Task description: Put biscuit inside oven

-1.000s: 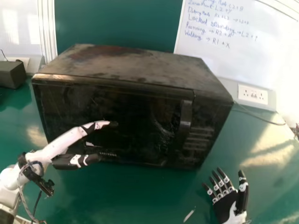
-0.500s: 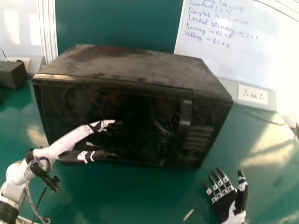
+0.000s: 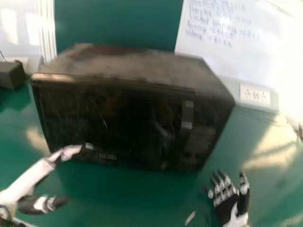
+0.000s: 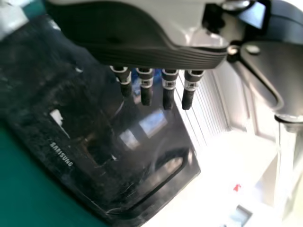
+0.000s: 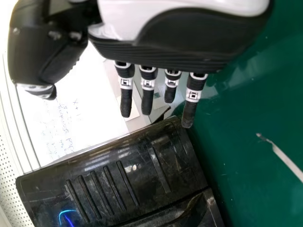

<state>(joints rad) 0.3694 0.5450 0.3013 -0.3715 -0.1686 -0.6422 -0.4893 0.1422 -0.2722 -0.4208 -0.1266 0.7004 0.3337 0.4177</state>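
Observation:
The black oven (image 3: 118,118) stands on the green table with its door closed, the handle at the door's right. My left hand (image 3: 35,203) is in front of the oven's left side, fingers extended and thumb apart from them, holding nothing. In the left wrist view, the left hand (image 4: 147,85) has straight fingers before the dark oven door (image 4: 94,127). My right hand (image 3: 226,203) rests open and empty at the front right of the oven. The right wrist view has the right hand (image 5: 147,90) near the oven's control side (image 5: 109,184).
A small pale strip (image 3: 190,218) lies on the table (image 3: 142,198) left of the right hand. Behind the oven are a whiteboard (image 3: 236,42) and a socket plate (image 3: 254,94). A dark box (image 3: 11,74) sits at the far left.
My left hand has moved back and to the left, from the middle of the oven's front toward its left side. The right hand has hardly moved.

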